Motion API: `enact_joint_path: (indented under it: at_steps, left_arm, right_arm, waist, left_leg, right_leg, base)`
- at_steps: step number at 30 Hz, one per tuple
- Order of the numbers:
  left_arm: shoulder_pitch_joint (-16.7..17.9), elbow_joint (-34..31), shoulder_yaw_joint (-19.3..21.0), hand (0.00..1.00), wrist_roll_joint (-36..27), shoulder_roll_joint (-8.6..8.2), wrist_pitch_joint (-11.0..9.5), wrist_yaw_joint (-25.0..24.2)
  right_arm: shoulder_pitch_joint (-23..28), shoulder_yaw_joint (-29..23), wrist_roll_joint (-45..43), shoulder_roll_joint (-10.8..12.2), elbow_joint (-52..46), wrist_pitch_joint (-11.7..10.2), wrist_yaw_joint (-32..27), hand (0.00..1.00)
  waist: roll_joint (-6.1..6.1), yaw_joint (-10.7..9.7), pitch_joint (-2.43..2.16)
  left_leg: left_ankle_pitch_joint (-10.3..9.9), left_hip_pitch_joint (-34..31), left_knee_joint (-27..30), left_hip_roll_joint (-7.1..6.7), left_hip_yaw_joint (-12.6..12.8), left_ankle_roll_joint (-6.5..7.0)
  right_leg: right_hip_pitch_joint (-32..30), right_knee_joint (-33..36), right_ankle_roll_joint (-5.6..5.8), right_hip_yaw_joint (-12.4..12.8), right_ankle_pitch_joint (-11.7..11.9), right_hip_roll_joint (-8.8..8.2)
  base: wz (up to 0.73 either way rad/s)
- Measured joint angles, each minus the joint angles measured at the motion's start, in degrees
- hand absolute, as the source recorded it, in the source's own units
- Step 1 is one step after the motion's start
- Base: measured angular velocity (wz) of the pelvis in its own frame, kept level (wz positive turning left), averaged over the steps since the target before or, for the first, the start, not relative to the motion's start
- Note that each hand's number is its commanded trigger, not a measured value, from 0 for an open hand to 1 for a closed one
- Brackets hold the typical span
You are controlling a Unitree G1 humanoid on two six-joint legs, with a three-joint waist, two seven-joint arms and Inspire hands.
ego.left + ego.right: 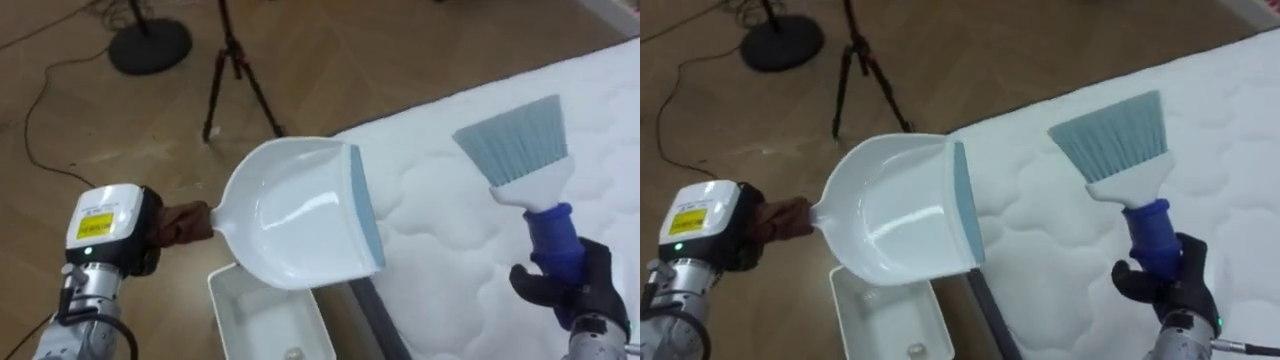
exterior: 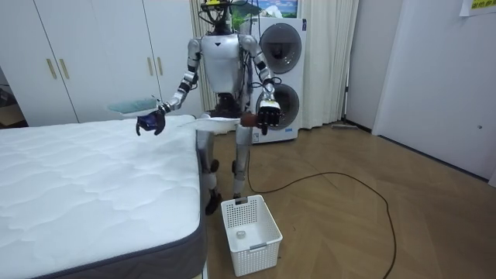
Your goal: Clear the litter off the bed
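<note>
Two seemingly light, stiff tools, held by their handles: left hand (image 1: 148, 238) clamps dustpan (image 1: 290, 215) at nine o'clock. Right hand (image 1: 578, 288) clamps brush (image 1: 520, 150) at four.

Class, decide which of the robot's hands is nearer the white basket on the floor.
Left. The left hand, gripping the dustpan, is over the floor, above and beside the basket; the right hand, gripping the brush, is out over the mattress.

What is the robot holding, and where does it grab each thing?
Its left hand grips the dustpan by the brown handle. Its right hand grips the brush by the blue handle.
</note>
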Motion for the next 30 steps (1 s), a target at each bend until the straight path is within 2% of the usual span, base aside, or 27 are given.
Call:
enact_joint_path:
  at_steps: [1,2,3,4,5,6,7,8,10,11,12,15,17,20,22,23,24,25,26,27,28,29,30]
  left_arm:
    - [-0.01,-0.64,0.06,1.0,-0.64,-0.02,-0.04,0.0]
    - [0.0,-1.42,0.07,1.0,-1.44,-0.14,-0.18,0.0]
    - [0.08,-1.89,0.07,1.0,-1.55,-0.3,-0.23,0.0]
    - [0.29,-3.29,0.09,1.0,-1.62,-0.61,-0.22,0.0]
    - [0.47,-4.68,0.21,1.0,-1.71,-0.65,-0.17,0.0]
    - [0.41,-5.52,0.31,1.0,-2.61,-0.76,-0.07,0.02]
    - [0.35,-5.6,0.46,1.0,-2.75,-0.94,-0.06,0.02]
    - [0.34,-5.57,0.64,1.0,-2.76,-1.72,-0.05,0.0]
    - [0.68,-5.55,0.56,1.0,-2.86,-2.35,-0.03,-0.05]
    - [0.8,-5.55,0.56,1.0,-3.45,-2.34,0.14,-0.07]
    - [0.8,-5.55,0.51,1.0,-3.55,-2.36,0.25,-0.09]
    - [0.83,-5.42,0.49,1.0,-3.89,-2.32,0.42,-0.09]
    - [1.09,-5.28,0.43,1.0,-4.91,-2.36,0.41,-0.09]
    - [1.8,-5.27,0.28,1.0,-5.95,-2.54,0.42,-0.09]
    - [2.52,-5.28,0.38,1.0,-6.26,-2.81,0.41,0.01]
    - [3.94,-5.27,0.66,1.0,-7.38,-3.0,0.46,0.24]
    - [4.85,-5.23,0.81,1.0,-7.82,-3.12,0.63,0.23]
    - [6.5,-5.23,1.72,1.0,-8.0,-3.92,0.81,0.17]
    - [7.58,-5.25,2.8,1.0,-7.89,-4.86,0.84,0.01]
    - [8.01,-5.24,3.18,1.0,-7.81,-5.13,0.82,0.0]
    - [8.91,-5.29,3.84,1.0,-7.87,-5.22,0.6,0.01]
    - [9.7,-5.29,4.29,1.0,-8.09,-5.28,0.62,0.05]
    - [9.84,-5.29,4.28,1.0,-8.11,-5.37,0.7,0.05]
  right_arm:
    - [0.0,0.04,0.04,0.3,-0.34,0.01,0.01,0.0]
    - [0.01,0.06,0.04,0.42,-0.53,0.01,0.02,0.0]
    - [-0.01,0.03,0.04,0.37,-0.57,0.01,0.01,0.0]
    - [-0.19,0.04,0.13,0.26,-0.73,0.01,-0.02,0.0]
    - [-0.59,0.58,0.32,0.27,-0.76,-0.02,-0.03,0.0]
    - [-1.1,1.64,1.05,0.34,-0.75,-0.06,-0.01,0.0]
    - [-1.39,2.11,1.12,0.42,-0.76,-0.08,-0.01,0.0]
    - [-1.43,2.62,1.04,0.44,-0.77,-0.16,0.01,0.0]
    - [-0.92,2.75,1.58,0.97,-0.76,-0.14,0.3,0.0]
    - [-0.93,2.71,2.23,1.72,-0.78,-0.14,0.89,0.0]
    - [-0.92,2.71,2.29,1.97,-0.78,-0.14,1.25,0.0]
    - [-0.72,2.58,2.31,2.24,-0.78,-0.15,3.19,0.0]
    - [-0.13,2.54,2.31,2.27,-0.8,-0.15,3.73,0.0]
    - [0.21,1.93,2.27,2.29,-0.8,-0.16,4.14,0.0]
    - [0.15,0.95,1.98,2.3,-0.8,-0.16,5.33,0.0]
    - [-0.15,0.54,1.88,2.29,-0.81,-0.16,6.3,0.0]
    - [-0.28,0.52,1.82,2.25,-0.94,-0.16,6.65,0.0]
    - [-0.17,0.45,1.54,2.11,-1.76,-0.16,7.18,0.0]
    - [0.38,0.39,1.19,1.85,-3.15,-0.14,7.8,0.0]
    - [0.81,0.42,1.16,1.66,-3.97,-0.14,8.09,0.0]
    - [1.76,0.42,0.97,1.62,-5.96,-0.08,8.15,0.0]
    - [2.13,0.5,0.87,1.86,-7.13,-0.09,8.19,0.0]
    - [2.14,0.48,0.83,1.96,-7.26,-0.09,8.23,0.0]
  waist:
    - [0.01,0.01,-0.01]
    - [0.03,-0.03,-0.03]
    - [-0.01,0.07,-0.11]
    - [-0.02,1.42,-0.21]
    - [-0.4,2.86,-0.07]
    - [-0.78,3.21,-0.1]
    - [-0.91,2.98,-0.04]
    - [-0.93,2.32,-0.06]
    - [-0.86,0.6,-0.12]
    - [-1.02,-0.16,-0.14]
    - [-1.03,-0.56,-0.14]
    - [-0.65,-3.42,-0.14]
    - [-0.6,-3.83,-0.16]
    - [0.04,-5.28,-0.21]
    - [0.32,-4.64,-0.23]
    - [0.42,-2.61,-0.2]
    - [0.46,-1.49,-0.17]
    - [0.85,-0.12,-0.22]
    - [0.87,0.02,-0.2]
    - [0.88,0.09,-0.19]
    - [0.9,0.16,-0.21]
    - [0.92,-0.08,-0.22]
    - [0.79,-0.71,-0.22]
  left_leg:
    - [-0.31,0.74,-0.45,0.78,3.98,0.02]
    - [-0.37,1.97,-1.59,1.02,7.61,0.0]
    - [-0.36,2.65,-2.33,1.03,9.55,-0.02]
    - [-0.27,3.85,-3.71,1.01,13.52,-0.15]
    - [-0.32,4.63,-4.41,1.04,17.4,-0.37]
    - [-0.42,4.86,-4.27,1.19,19.8,-0.51]
    - [-0.41,4.77,-4.19,1.19,20.39,-0.51]
    - [-0.42,4.66,-3.93,1.22,20.99,-0.51]
    - [-0.54,4.74,-4.05,1.82,21.69,-0.71]
    - [-0.59,4.75,-4.02,2.5,22.62,-0.82]
    - [-0.62,4.73,-3.93,2.84,23.03,-0.87]
    - [-0.6,4.9,-3.75,3.7,24.49,-0.96]
    - [-0.75,5.73,-3.73,3.89,25.67,-1.24]
    - [-0.96,6.96,-3.1,3.94,25.82,-1.61]
    - [-1.09,7.67,-2.39,3.77,24.0,-1.89]
    - [-1.19,7.68,-0.85,2.77,14.27,-2.16]
    - [-1.2,7.66,-0.28,1.76,6.36,-2.61]
    - [-1.59,7.73,0.73,-0.01,-5.83,-3.41]
    - [-1.92,8.3,0.76,-1.11,-12.51,-3.84]
    - [-2.1,8.74,0.5,-1.41,-14.48,-4.0]
    - [-2.7,9.56,-0.21,-1.38,-15.87,-4.27]
    - [-3.24,9.72,-1.19,-1.05,-15.31,-4.38]
    - [-3.29,9.81,-1.51,-0.9,-14.75,-4.38]
  right_leg:
    - [-0.82,1.79,-0.13,-2.85,-0.22,-0.68]
    - [-1.14,5.86,-0.12,-6.4,-1.97,-2.28]
    - [-0.94,7.89,-0.2,-7.73,-3.14,-3.15]
    - [0.02,10.64,0.11,-9.76,-5.08,-4.8]
    - [1.5,10.81,0.85,-11.7,-6.42,-6.4]
    - [2.57,8.57,1.36,-12.84,-6.94,-7.19]
    - [2.71,7.18,1.37,-13.2,-6.98,-7.08]
    - [2.96,4.93,0.74,-13.6,-6.92,-6.85]
    - [3.07,3.54,0.47,-13.48,-6.09,-6.08]
    - [3.34,2.35,0.24,-13.42,-5.27,-5.45]
    - [3.49,1.77,0.19,-13.36,-4.74,-5.09]
    - [3.73,-0.24,-0.06,-12.34,-2.95,-3.8]
    - [3.79,0.01,-0.15,-11.89,-2.89,-3.75]
    - [4.36,0.12,-0.21,-10.35,-2.88,-3.38]
    - [3.99,0.27,-0.29,-6.65,-2.9,-2.36]
    - [3.29,0.82,-0.78,-2.24,-2.8,-1.28]
    - [3.06,1.18,-1.14,0.12,-2.79,-0.57]
    - [2.7,1.36,-1.37,3.8,-2.42,0.85]
    - [2.41,1.3,-1.12,6.96,-2.08,2.21]
    - [2.24,1.27,-0.88,8.33,-1.93,2.91]
    - [2.02,1.18,-0.75,11.14,-1.34,4.5]
    - [1.67,1.0,-0.72,12.85,-0.28,5.71]
    - [1.51,1.04,-1.09,13.13,0.11,6.32]
  base:
    - [-0.9]
    - [-0.88]
    - [-1.04]
    - [-1.48]
    - [-1.75]
    - [-1.37]
    - [-0.8]
    - [-0.41]
    - [-0.34]
    - [-0.37]
    - [-0.4]
    - [-0.26]
    - [-0.33]
    - [-0.25]
    - [-0.84]
    - [-1.31]
    - [-1.88]
    - [-1.73]
    - [-1.59]
    - [-1.34]
    - [-1.27]
    - [-1.1]
    - [-0.87]
